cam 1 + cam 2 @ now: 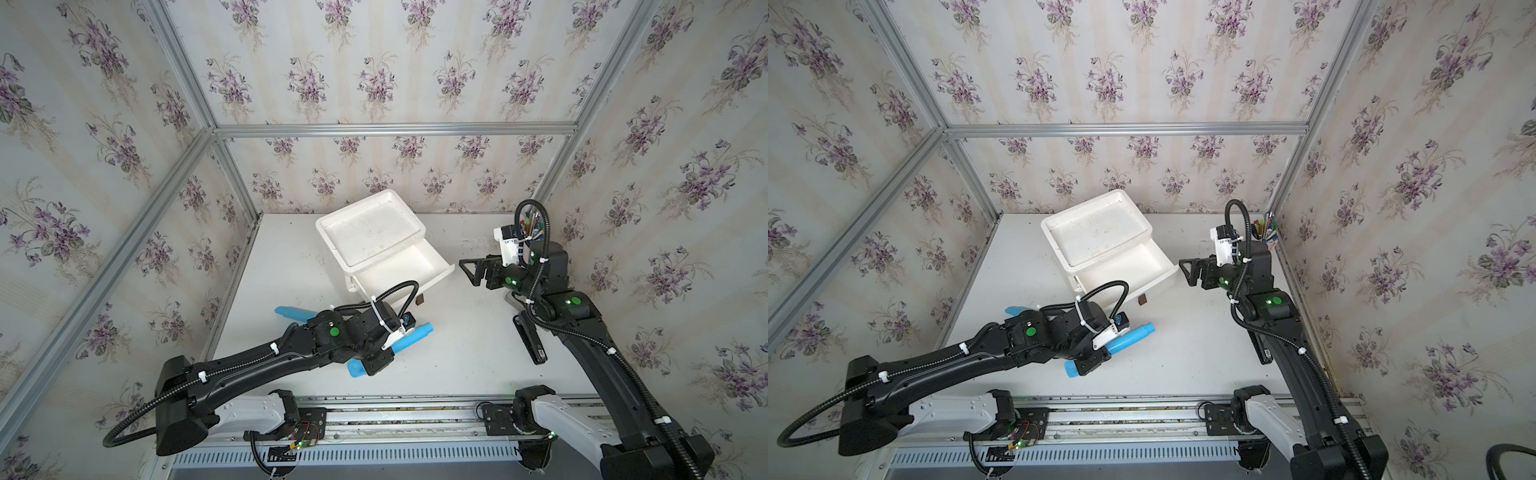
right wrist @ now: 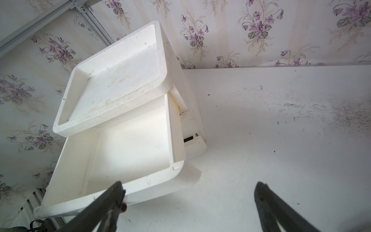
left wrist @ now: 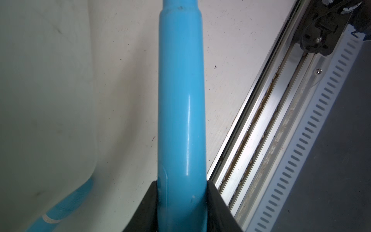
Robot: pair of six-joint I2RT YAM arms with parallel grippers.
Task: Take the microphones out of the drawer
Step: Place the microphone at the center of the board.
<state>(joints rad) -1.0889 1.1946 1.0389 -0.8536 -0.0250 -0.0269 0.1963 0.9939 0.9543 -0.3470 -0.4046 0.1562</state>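
The microphone (image 1: 413, 337) is out of the open, empty drawer (image 1: 440, 275), clamped in the left end effector (image 3: 181, 204) at lower centre over the counter (image 1: 457, 357), the right end effector (image 1: 469, 272) gaping wide nearby; seemingly only set-down remains.

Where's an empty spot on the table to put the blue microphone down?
Biggest bare patch: the table between the left gripper holding the microphone, the right arm and the front rail. Another: the strip between the drawer unit and the left wall. Crowded: just before the open drawer, and beside the right wall.
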